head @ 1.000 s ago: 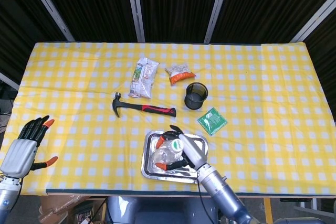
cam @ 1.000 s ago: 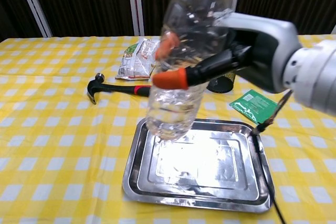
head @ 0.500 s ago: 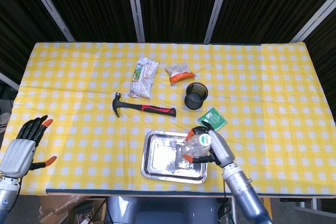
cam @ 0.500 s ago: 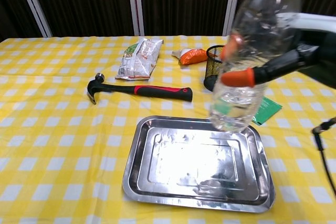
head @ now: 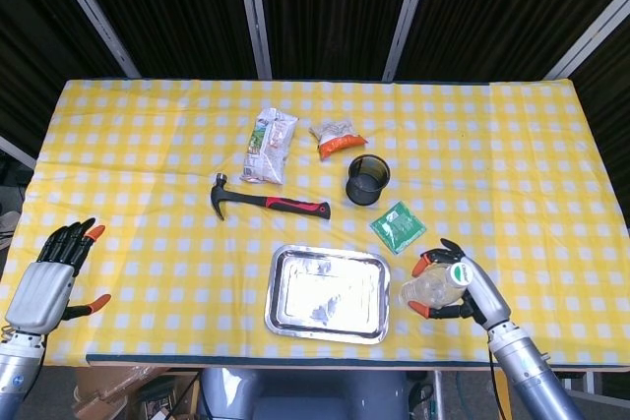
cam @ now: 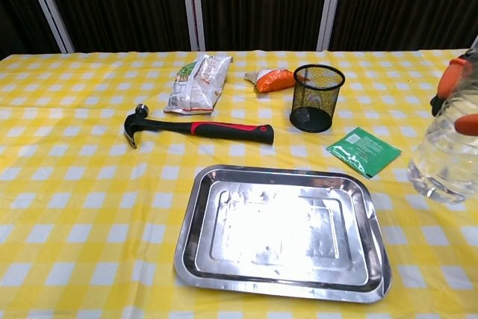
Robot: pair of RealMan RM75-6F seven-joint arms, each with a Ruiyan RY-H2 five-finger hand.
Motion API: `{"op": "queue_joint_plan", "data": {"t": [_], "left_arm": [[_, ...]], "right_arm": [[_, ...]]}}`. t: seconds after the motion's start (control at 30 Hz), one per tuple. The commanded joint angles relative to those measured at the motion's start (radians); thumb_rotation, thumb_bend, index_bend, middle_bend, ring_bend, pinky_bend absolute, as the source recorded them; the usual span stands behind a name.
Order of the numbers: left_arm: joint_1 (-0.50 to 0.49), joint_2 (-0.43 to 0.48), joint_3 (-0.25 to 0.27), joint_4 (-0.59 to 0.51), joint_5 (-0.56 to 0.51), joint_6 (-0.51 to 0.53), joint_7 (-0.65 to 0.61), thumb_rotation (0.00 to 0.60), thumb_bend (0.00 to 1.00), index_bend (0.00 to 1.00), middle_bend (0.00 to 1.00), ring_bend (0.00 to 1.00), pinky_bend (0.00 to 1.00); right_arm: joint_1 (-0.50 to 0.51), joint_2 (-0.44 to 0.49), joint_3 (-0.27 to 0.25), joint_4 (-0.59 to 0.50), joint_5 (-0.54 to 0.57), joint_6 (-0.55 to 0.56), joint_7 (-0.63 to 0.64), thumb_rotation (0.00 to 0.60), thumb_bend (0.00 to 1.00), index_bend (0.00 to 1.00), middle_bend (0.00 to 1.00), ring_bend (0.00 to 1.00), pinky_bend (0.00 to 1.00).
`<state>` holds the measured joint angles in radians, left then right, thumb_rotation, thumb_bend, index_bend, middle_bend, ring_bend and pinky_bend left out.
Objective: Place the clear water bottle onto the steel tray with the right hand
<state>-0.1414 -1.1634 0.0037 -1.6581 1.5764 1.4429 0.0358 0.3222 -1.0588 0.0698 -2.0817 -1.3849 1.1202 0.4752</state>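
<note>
- The right hand [head: 471, 290] has its fingers [head: 424, 266] wrapped round the clear water bottle [head: 430, 288], held above the counter [head: 512, 174] just right of the steel tray [head: 281, 314].
- The bottle's base points toward the tray, but the carry runs rightward.
- The left hand [head: 47, 282] hangs far off, spread and holding nothing.

1. Table [head: 512, 145] under a yellow-and-white checked cloth.
2. Steel tray [head: 328, 293] lies near the front edge; it is the landmark.
3. Hammer [head: 266, 202], red and black handle, lies just behind the tray, head to the tray's left.
4. Black mesh cup [head: 367, 179] stands behind the tray's right end.
5. Green packet [head: 398, 227] lies flat just beyond the tray's right rear corner.
6. Snack bag [head: 269, 146] lies behind the hammer.
7. Orange pouch [head: 337, 137] lies just behind the cup.
</note>
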Motion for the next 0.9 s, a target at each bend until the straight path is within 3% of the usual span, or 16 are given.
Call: {"op": "queue_joint_plan", "data": {"t": [0.03,0.33,0.63,0.9], "left_arm": [[0.000,0.001,0.001,-0.001,0.003,0.002,-0.003,0.600,0.15,0.06,0.00,0.00,0.00],[-0.003,0.005,0.000,0.006,-0.001,-0.004,-0.017,0.600,0.15,0.06,0.00,0.00,0.00],[-0.004,0.011,0.000,0.008,0.003,-0.001,-0.035,0.600,0.15,0.06,0.00,0.00,0.00],[-0.005,0.018,-0.004,0.013,-0.004,-0.003,-0.057,0.600,0.15,0.06,0.00,0.00,0.00]], "right_arm": [[0.015,-0.030,0.000,-0.006,-0.009,-0.018,-0.017,0.600,0.50,0.69,0.57,0.26,0.00],[0.075,-0.268,0.029,-0.029,0.050,-0.036,-0.179,0.600,0.50,0.69,0.57,0.26,0.00],[0.144,-0.538,0.095,0.040,0.165,-0.015,-0.350,0.600,0.50,0.69,0.58,0.27,0.00],[0.180,-0.642,0.106,0.143,0.233,-0.013,-0.449,0.600,0.50,0.69,0.58,0.27,0.00]]}}
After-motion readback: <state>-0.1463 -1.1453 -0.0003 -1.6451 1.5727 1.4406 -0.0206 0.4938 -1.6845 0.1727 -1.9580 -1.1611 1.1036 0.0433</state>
